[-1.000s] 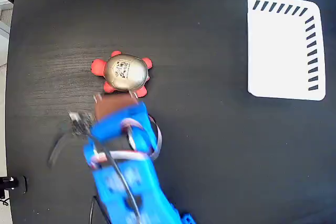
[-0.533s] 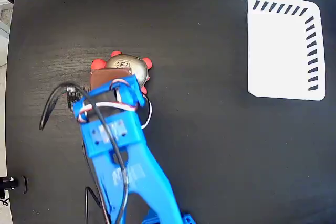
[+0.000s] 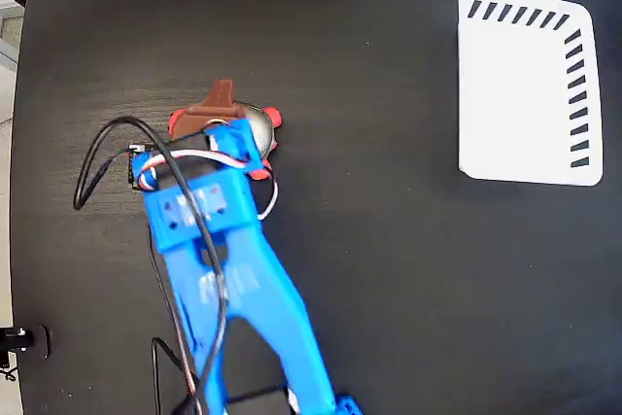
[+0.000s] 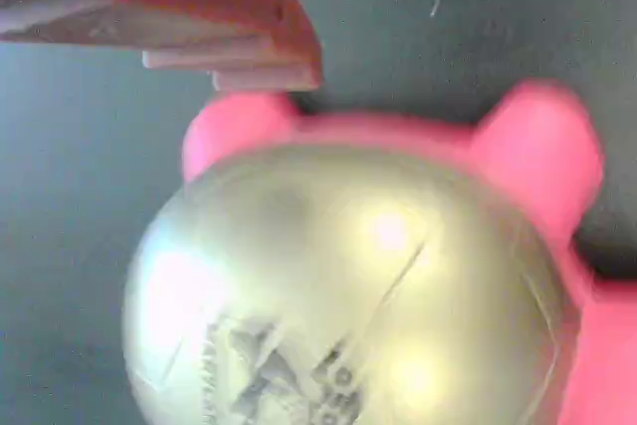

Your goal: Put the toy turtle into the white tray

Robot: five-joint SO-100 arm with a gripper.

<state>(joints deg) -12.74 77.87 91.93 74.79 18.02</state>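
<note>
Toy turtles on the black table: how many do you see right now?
1. The red-legged toy turtle with the shiny metallic-beige shell sits left of centre in the fixed view, partly covered by the blue arm's claw; it fills the wrist view. None visible elsewhere.

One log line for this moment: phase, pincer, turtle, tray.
phase: reaching | pincer: over toy turtle, grip state unclear | turtle: on table, not lifted | white tray: empty, far right

Fixed view sharp, evenly lit; wrist view blurry close-up w/ bright glare on toy turtle (image 4: 348, 296) shell.
</note>
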